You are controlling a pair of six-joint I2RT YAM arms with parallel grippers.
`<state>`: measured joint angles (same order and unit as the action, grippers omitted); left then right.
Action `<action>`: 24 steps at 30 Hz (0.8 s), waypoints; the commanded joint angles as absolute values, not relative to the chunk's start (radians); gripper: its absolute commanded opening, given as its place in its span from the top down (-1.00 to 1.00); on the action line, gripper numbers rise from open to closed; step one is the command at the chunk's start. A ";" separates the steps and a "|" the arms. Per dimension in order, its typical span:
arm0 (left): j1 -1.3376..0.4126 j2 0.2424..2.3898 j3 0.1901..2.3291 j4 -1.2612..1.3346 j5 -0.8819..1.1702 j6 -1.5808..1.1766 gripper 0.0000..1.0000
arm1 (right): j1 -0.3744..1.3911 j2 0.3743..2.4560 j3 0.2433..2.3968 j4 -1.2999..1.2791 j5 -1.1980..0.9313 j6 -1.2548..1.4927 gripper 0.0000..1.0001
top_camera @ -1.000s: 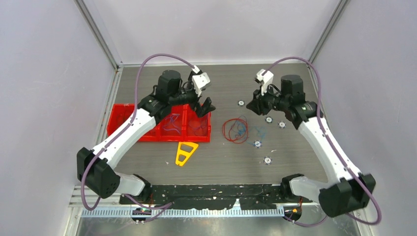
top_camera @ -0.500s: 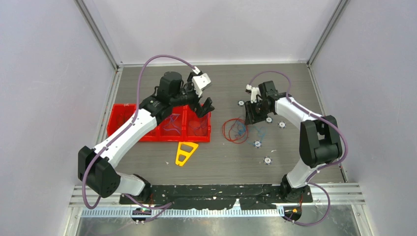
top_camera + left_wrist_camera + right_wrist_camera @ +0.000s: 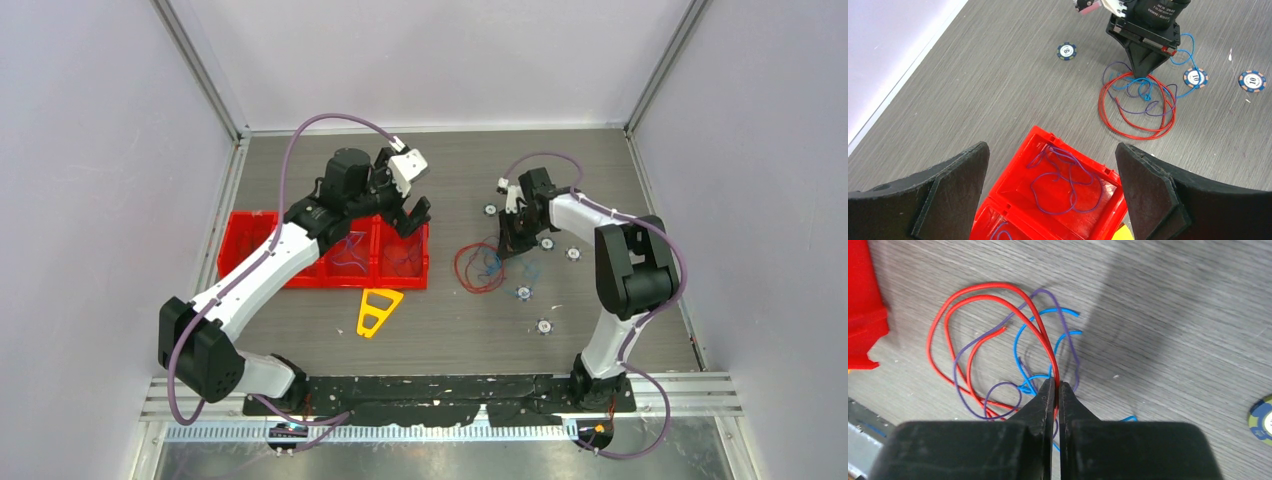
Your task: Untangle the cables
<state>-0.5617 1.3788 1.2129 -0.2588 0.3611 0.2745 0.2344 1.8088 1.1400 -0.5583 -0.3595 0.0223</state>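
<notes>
Bench (image 3: 450, 335): grey wood-grain surface.

Loose tangle of thin red, blue and purple cables (image 3: 482, 266) (image 3: 1139, 102) (image 3: 998, 340) lies flat on the bench, right of centre, just beside the right end of the red plastic three-compartment bin (image 3: 320, 281) (image 3: 1075, 150) but apart from it.

Right fingers (image 3: 500, 250) (image 3: 1140, 73) (image 3: 1057, 389): tips down at the far edge of the tangle, pinched together on the red cable (image 3: 973, 292) (image 3: 1108, 112). The wrist view shows this strand running straight into the closed tips. Blue and purple strands cross close around the same spot. The red cable makes two wide loops toward the bin.

Left fingers (image 3: 413, 216): spread wide and holding nothing, above the far edge of the bin's right-hand compartment. A separate thin purple wire (image 3: 1063, 175) (image 3: 350, 250) lies coiled inside the bin.

Also on the bench:
- Yellow triangular plastic piece (image 3: 378, 311), just in front of the bin.
- Several small round blue-and-white poker chips (image 3: 547, 243) (image 3: 1195, 77) (image 3: 1263, 417), scattered around the right side of the tangle. One chip touches a blue strand.
</notes>
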 commanded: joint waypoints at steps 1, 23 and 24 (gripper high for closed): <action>-0.562 1.341 1.220 -0.224 0.336 0.292 -0.99 | 0.205 1.712 1.195 -0.603 -0.458 0.037 0.89; -0.619 1.440 1.515 -0.315 0.788 0.182 -0.99 | 0.177 1.108 1.092 -0.375 -0.774 -0.118 0.89; -0.635 1.462 1.529 -0.319 0.766 0.186 -0.99 | 0.181 1.106 1.092 -0.376 -0.771 -0.138 0.89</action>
